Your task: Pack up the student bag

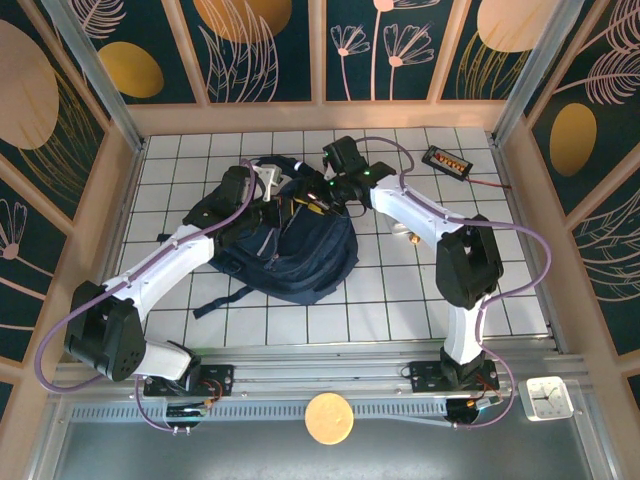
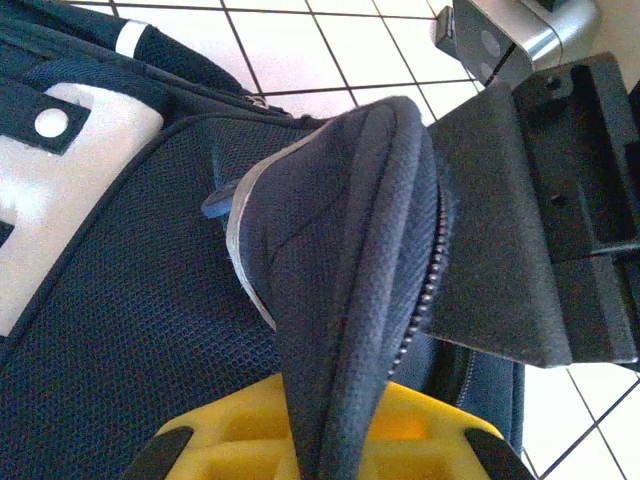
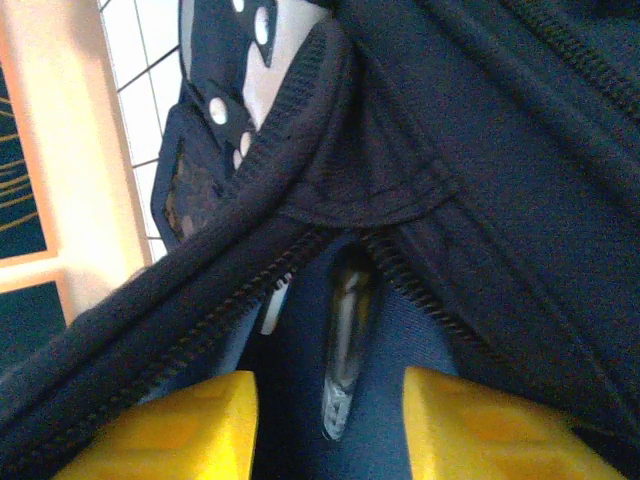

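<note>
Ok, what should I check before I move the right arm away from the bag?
1. Left gripper clamped on the zip edge of the bag: ok.
2. Bag mouth open under the right gripper: ok.
3. Right gripper open, gripping nothing: ok.
4. Slim shiny thing fully inside the bag: cannot tell.
5. Nothing left to pack: cannot tell; a small piece lies on the table beside the right arm.

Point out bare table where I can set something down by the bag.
Free: the near tiles between the student bag and the base rail; the right strip between the right arm and the wall; the far-left corner. Crowded: the bag's far end, where both arms meet, and around the black device.
</note>
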Controlling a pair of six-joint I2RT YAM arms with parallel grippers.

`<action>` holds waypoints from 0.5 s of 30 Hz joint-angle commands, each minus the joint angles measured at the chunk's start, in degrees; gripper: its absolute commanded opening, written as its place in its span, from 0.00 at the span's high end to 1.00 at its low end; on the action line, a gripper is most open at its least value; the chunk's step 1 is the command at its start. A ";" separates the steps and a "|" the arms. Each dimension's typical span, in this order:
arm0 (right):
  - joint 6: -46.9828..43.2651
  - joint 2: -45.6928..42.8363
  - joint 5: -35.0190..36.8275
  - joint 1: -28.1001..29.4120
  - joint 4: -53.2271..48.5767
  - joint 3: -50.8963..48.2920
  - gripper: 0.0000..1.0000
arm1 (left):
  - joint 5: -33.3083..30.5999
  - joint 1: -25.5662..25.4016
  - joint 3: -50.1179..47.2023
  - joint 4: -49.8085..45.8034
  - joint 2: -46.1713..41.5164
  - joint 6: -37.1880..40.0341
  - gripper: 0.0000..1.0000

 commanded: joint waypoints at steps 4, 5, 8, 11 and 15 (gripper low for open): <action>-0.21 -6.92 -1.93 -1.84 3.82 -4.70 0.45 | 1.83 -0.17 1.47 9.22 -2.02 -0.31 1.00; -0.55 -8.65 -1.43 -2.28 3.57 -5.63 0.45 | 2.08 -0.14 1.37 9.38 -1.84 -0.26 1.00; -2.51 -13.71 1.73 -3.77 0.53 -7.82 0.45 | 3.10 -0.16 1.30 9.34 -0.99 -0.32 1.00; -3.83 -18.86 3.59 -4.85 -2.18 -12.26 0.46 | 4.03 -0.16 0.68 8.80 -1.26 -0.73 0.70; -5.26 -24.20 4.68 -4.85 -4.87 -19.01 0.44 | 3.15 -0.09 -2.32 7.04 -5.93 -2.47 0.48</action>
